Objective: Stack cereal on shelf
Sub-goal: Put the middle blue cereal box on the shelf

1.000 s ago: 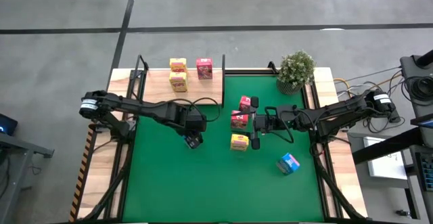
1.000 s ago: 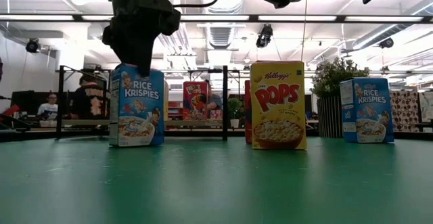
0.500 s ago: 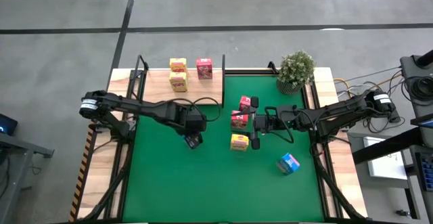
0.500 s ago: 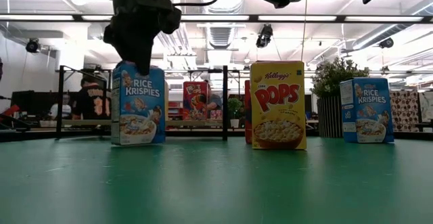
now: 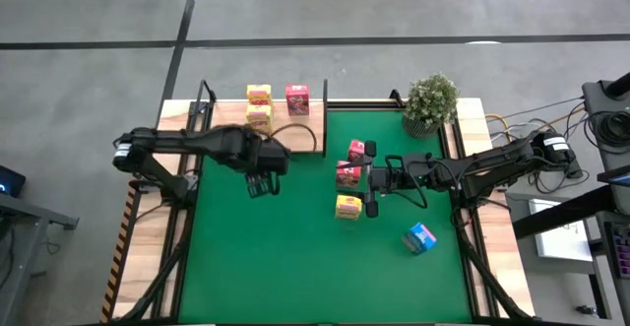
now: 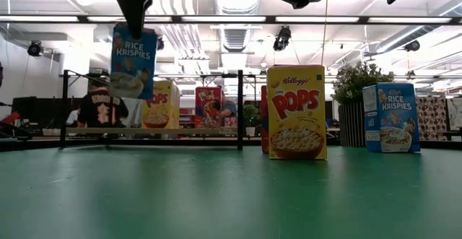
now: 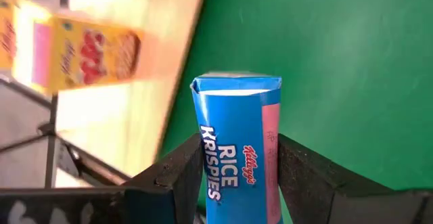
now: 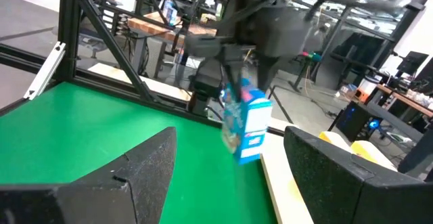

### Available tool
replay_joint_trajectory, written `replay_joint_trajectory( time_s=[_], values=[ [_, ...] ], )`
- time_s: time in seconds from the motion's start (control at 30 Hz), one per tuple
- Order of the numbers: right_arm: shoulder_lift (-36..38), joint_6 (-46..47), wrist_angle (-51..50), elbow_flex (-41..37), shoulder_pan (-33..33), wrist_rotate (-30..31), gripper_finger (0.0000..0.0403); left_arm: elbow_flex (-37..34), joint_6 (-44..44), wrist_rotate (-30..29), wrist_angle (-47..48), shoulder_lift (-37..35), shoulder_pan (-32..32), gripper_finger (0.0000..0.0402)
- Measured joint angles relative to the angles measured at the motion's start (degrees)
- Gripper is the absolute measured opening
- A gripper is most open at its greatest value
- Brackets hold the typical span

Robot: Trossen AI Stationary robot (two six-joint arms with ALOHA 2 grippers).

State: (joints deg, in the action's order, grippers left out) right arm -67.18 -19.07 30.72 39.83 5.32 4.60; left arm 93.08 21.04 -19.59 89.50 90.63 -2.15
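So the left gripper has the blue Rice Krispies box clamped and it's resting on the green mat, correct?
Not quite. The left gripper does clamp the blue Rice Krispies box, but the low view shows it lifted clear of the green mat, not resting on it.

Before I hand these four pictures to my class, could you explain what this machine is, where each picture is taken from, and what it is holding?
It is a robot with two dark arms at a table. One picture looks straight down, one looks level across the green mat, and two come from cameras on the wrists. The left gripper holds a blue Rice Krispies box in the air near the wooden shelf, where yellow and pink boxes already stand. The right gripper waits, open, beside two pink boxes and a yellow Pops box. Another blue box and a potted plant stand on the right.
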Motion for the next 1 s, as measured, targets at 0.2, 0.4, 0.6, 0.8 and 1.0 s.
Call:
replay_joint_trajectory(
  time_s=[0.2, 0.4, 0.6, 0.8, 1.0],
  values=[
    [0.0, 0.3, -0.1, 0.0, 0.0, 0.0, 0.0263, -1.7, -9.3, 0.0, 0.6, -4.0, 4.7, 0.0157],
    [0.0, 0.4, -0.1, 0.0, 0.0, 0.0, 0.0263, -3.4, -25.3, -1.5, 0.5, -8.6, 9.4, 0.0157],
    [0.0, 0.4, -0.2, 0.0, 0.0, 0.0, 0.0263, -5.3, -34.4, -1.5, 0.5, -12.6, 16.7, 0.0156],
    [0.0, 0.4, -0.4, 0.0, 0.0, 0.0, 0.0263, -9.5, -44.3, -1.5, 0.5, -14.8, 24.2, 0.0146],
    [0.0, 0.4, -0.4, 0.0, 0.0, 0.0, 0.0263, -14.4, -50.1, -1.5, -1.5, -15.5, 30.4, 0.0126]
  ],
)
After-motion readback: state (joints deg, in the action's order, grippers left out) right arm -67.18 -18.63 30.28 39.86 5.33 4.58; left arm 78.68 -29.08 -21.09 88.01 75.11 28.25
